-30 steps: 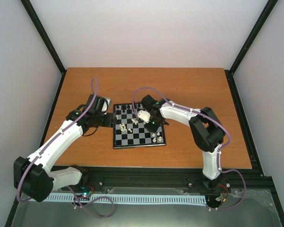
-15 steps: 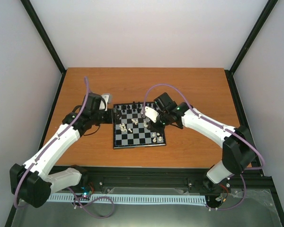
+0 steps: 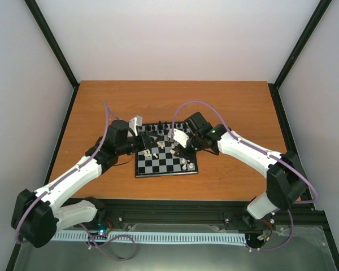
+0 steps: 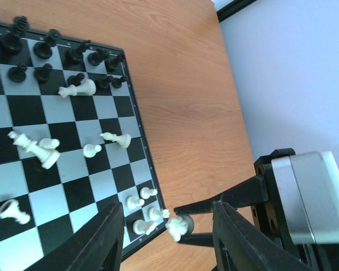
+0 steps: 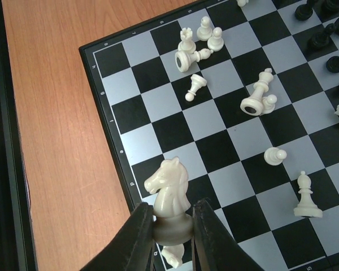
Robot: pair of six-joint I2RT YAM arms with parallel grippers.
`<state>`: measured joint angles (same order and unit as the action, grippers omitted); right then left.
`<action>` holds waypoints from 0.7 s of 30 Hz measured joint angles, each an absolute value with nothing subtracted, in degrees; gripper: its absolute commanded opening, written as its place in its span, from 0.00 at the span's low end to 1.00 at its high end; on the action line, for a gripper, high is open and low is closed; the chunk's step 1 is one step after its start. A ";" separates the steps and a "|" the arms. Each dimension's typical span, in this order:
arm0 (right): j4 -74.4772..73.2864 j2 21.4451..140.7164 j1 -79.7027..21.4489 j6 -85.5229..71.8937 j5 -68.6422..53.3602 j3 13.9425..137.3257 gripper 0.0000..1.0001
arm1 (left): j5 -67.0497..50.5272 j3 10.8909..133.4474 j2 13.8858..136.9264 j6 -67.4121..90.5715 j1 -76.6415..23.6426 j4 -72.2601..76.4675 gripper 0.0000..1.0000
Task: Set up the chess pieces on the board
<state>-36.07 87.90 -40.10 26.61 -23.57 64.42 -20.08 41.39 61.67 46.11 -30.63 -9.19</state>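
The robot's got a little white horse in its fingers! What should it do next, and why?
Probably hold the white knight up for the left gripper, which is coming in to take it. The fingers of the right gripper pinch it by its base, tipped well over, above the board's edge row. Several white pieces lie toppled nearby, so a gentle handover above them seems safest.

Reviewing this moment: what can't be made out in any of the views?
- Top external: the chess pieces are too small to tell their types, and both arms cover the far squares of the board.
- Right wrist: a white piece under the held knight is hidden by the right gripper and cut off by the bottom edge.
- Left wrist: the board's left side is cut off by the frame, and the left gripper hides its near corner.
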 measured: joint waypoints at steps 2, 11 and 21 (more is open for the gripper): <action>-36.03 87.46 -40.10 26.63 -23.64 64.40 0.14 | -20.75 41.28 62.92 47.83 -30.92 -7.11 0.45; -34.85 85.10 -40.10 26.68 -24.25 63.79 0.15 | -23.38 39.94 67.48 55.31 -32.23 0.91 0.40; -33.69 84.44 -40.10 26.72 -24.43 63.66 0.15 | -25.74 39.86 75.05 58.87 -35.33 6.46 0.34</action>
<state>-33.69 84.44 -40.10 26.72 -24.43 63.66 -25.74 39.86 75.05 58.87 -35.33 6.46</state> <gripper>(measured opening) 0.157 0.340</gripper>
